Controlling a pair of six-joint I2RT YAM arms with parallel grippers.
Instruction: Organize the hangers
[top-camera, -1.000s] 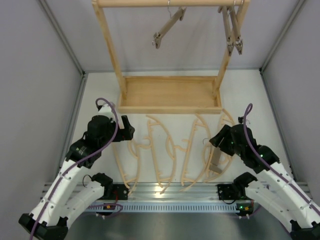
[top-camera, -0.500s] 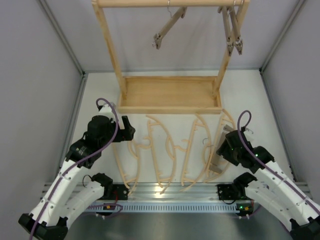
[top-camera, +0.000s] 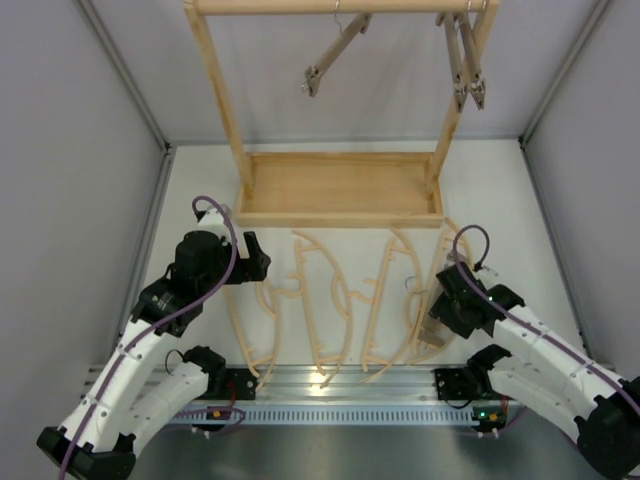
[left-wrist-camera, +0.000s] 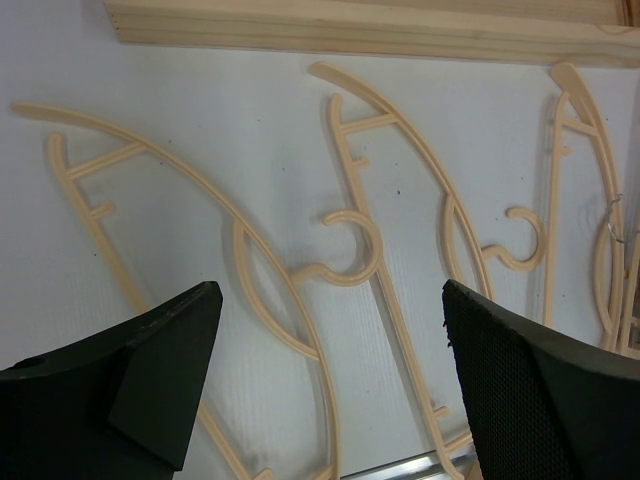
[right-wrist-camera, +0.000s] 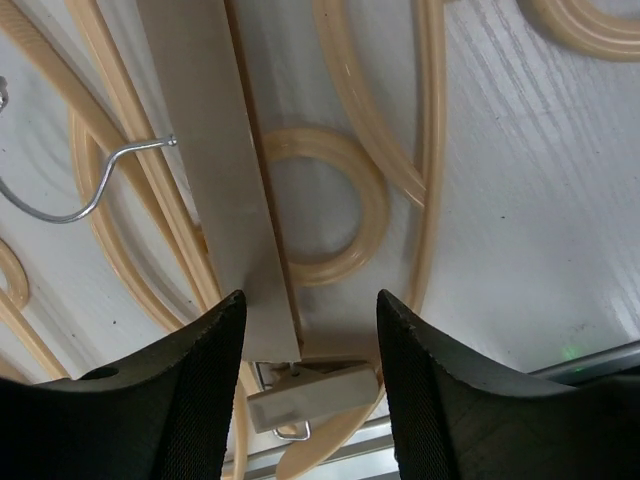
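Note:
Several pale curved hangers (top-camera: 330, 300) lie side by side on the white table in front of the rack. One straight grey-brown clamp bar (top-camera: 433, 328) lies over the rightmost ones. My right gripper (top-camera: 440, 318) is low over it. In the right wrist view the clamp bar (right-wrist-camera: 215, 150) and its end clip (right-wrist-camera: 310, 392) sit between the right gripper's (right-wrist-camera: 310, 370) open fingers, with a clear gap only on the bar's right side. Three more clamp bars hang from the rack's rod, one tilted (top-camera: 335, 55) and two (top-camera: 465, 60) at the right. My left gripper (left-wrist-camera: 330, 330) is wide open above a curved hanger (left-wrist-camera: 270, 290).
The big pale wooden rack with its tray base (top-camera: 340, 185) stands at the back, and its front edge (left-wrist-camera: 370, 30) shows in the left wrist view. An aluminium rail (top-camera: 340, 378) runs along the near table edge. Grey walls close in both sides.
My right gripper has come toward the near edge and down over the lying clamp bar, and its jaws have narrowed a little. The left arm has not moved.

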